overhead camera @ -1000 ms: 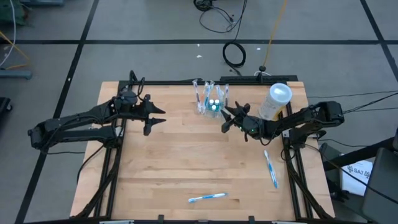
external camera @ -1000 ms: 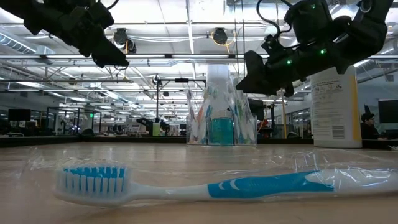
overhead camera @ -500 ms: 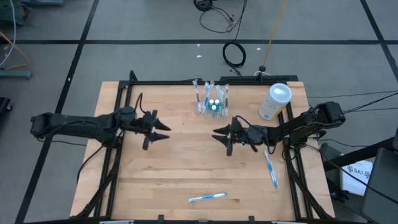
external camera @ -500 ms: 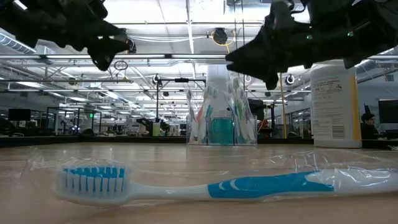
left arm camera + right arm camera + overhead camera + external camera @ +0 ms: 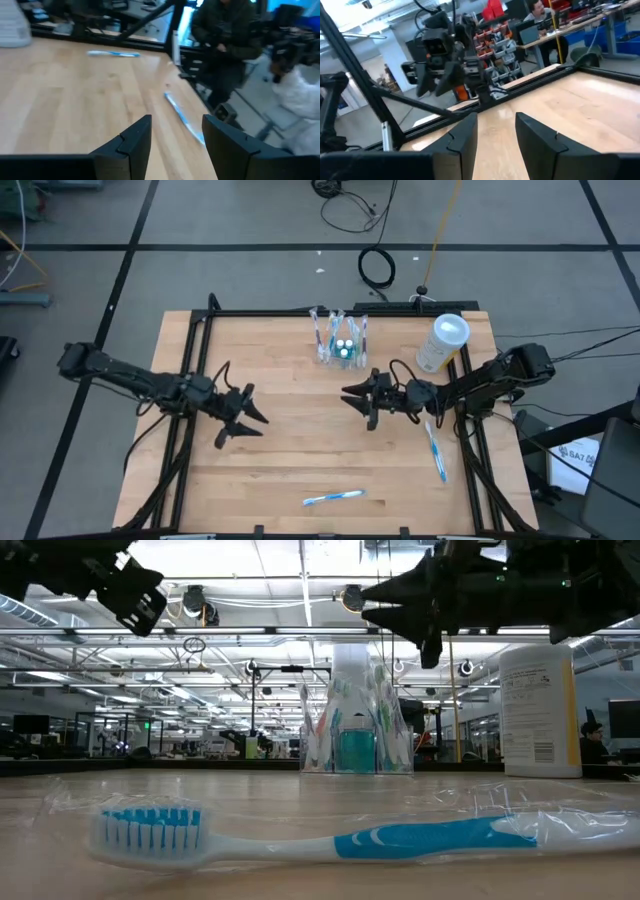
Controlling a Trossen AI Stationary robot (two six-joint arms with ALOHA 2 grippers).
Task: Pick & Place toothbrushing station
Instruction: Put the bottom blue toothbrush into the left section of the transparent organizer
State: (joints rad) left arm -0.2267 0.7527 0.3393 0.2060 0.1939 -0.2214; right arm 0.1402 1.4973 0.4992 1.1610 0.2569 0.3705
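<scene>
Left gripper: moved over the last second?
Yes. In the high view the left gripper has moved toward the table's near edge, farther from the toothbrushing station, which stays put. Fingers open, holding nothing.

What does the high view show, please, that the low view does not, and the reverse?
Only the high view shows the second toothbrush at the table's right edge, the cable coil on the floor, and both arms whole.

Only the low view shows the room behind the table.

Both show the toothbrushing station, the near toothbrush, and the left gripper and right gripper, both empty with jaws open.
</scene>
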